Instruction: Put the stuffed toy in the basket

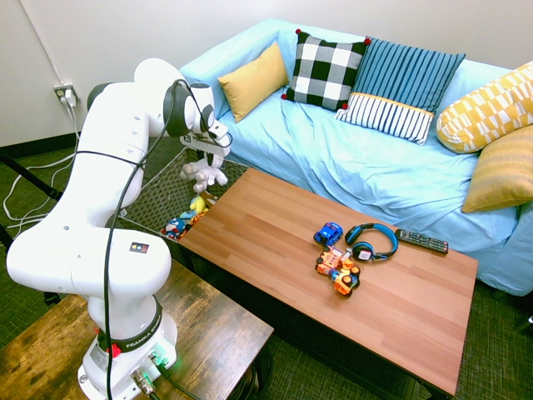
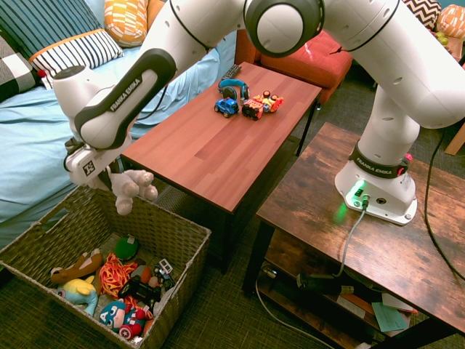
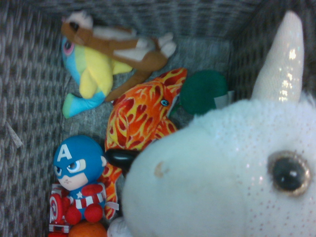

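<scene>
While the claw (image 2: 112, 182) pinches the white stuffed toy (image 2: 134, 187) above the basket, we look over the room from the largest thing down. Behind the claw runs the sofa (image 1: 325, 158) with its blue cover, bearing striped, checked and yellow cushions (image 1: 327, 71). To one side of the claw, near it, stands the long wooden table (image 1: 303, 277). Directly below the claw we see the woven grey basket (image 2: 185, 225), its rim lower than the toy, which hangs clear of the toys inside. Those are a brown plush (image 3: 118, 47), a flame-patterned plush (image 3: 140, 116), a blue and yellow plush (image 3: 94, 71), a masked figure in blue and red (image 3: 79, 170) and something round and green (image 3: 203, 91). Well apart from the claw, on the table, we find the headphones (image 1: 372, 242), the remote (image 1: 422, 241), the orange toy truck (image 1: 340, 271) and, smallest, the blue toy car (image 1: 329, 234).
</scene>
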Tool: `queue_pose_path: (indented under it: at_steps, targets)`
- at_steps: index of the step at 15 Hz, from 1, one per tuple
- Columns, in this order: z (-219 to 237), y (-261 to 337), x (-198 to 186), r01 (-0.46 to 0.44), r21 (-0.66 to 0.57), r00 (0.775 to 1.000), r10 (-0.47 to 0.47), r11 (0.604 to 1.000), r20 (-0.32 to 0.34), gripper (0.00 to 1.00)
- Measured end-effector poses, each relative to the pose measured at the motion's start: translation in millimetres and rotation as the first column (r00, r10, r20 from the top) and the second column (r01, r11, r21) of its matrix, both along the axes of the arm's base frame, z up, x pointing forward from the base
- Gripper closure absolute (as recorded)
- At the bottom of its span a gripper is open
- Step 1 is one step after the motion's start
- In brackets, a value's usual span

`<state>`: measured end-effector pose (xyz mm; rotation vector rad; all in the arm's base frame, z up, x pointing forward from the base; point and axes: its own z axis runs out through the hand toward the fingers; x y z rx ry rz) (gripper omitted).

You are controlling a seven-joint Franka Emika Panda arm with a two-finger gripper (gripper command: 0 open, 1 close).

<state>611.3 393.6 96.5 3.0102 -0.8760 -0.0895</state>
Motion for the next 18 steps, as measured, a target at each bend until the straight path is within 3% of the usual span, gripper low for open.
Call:
queue_pose_path:
  at_steps: [2, 3, 18]
  targets:
    - [-17.7, 17.3, -9.4, -0.017, 0.001, 1.000, 0.017, 1.000, -0.009, 1.00]
    - [-23.9, 23.8, -12.7, -0.021, -0.001, 1.000, 0.021, 1.000, -0.013, 0.00]
    - [-29.1, 38.1, -13.6, -0.001, -0.012, 1.000, 0.001, 1.000, -0.024, 0.00]
